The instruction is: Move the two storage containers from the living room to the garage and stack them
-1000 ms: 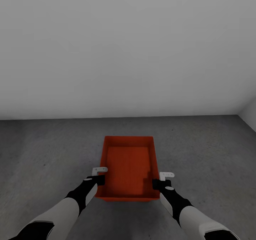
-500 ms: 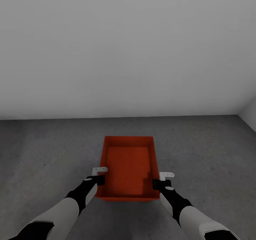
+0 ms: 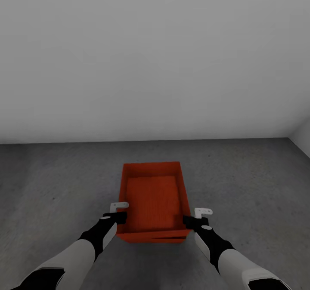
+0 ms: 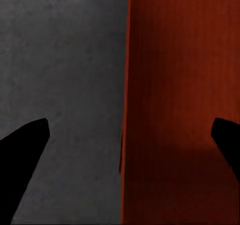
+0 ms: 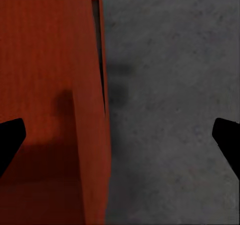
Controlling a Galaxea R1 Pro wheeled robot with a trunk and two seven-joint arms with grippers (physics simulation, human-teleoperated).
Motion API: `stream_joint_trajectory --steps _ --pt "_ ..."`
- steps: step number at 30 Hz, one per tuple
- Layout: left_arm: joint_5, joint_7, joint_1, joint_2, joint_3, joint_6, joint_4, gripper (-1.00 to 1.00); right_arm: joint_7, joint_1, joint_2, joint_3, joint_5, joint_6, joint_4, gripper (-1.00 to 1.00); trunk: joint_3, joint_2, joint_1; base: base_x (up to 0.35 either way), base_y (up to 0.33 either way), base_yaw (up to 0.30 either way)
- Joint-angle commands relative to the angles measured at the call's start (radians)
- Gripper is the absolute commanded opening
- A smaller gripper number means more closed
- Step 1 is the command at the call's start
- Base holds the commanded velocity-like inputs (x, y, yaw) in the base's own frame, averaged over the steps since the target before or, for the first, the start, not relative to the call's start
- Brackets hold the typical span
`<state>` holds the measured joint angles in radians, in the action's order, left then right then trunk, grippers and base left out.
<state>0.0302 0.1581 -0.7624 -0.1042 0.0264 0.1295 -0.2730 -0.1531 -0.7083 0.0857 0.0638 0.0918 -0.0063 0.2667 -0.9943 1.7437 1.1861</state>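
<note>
Containers (image 3: 151, 197), stacked slightly askew, sit on the garage floor (image 3: 56, 182), long axis pointing away from the robot. Left gripper (image 4: 122, 150) and right gripper (image 5: 112, 135) each straddle a side wall, jaws spread, equally near.

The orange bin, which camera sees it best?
The head view. There the whole storage container shows from above, open top and all four walls, on the grey floor between both grippers. The left wrist view shows just one orange wall beside the floor, and the right wrist view likewise.
</note>
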Motion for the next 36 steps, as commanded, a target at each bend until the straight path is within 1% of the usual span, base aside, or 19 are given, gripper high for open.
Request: stream_joint_trajectory --steps 1,23,36 --pt "0.003 0.003 0.000 0.000 0.003 0.005 -0.002 1.00 -0.006 0.000 0.000 0.007 0.010 -0.001 0.000 1.00 -0.001 0.000 0.000 0.000 0.000 0.000" --pt "0.002 0.004 0.000 -0.004 0.002 0.002 -0.013 1.00 -0.010 0.000 0.004 0.008 0.009 -0.003 0.000 1.00 -0.001 0.000 0.000 0.000 0.000 0.000" --pt "0.002 0.004 0.000 -0.003 0.003 0.004 -0.018 1.00 -0.008 0.000 0.004 0.008 0.007 -0.001 0.000 1.00 0.040 -0.091 -0.050 0.000 0.000 0.000"
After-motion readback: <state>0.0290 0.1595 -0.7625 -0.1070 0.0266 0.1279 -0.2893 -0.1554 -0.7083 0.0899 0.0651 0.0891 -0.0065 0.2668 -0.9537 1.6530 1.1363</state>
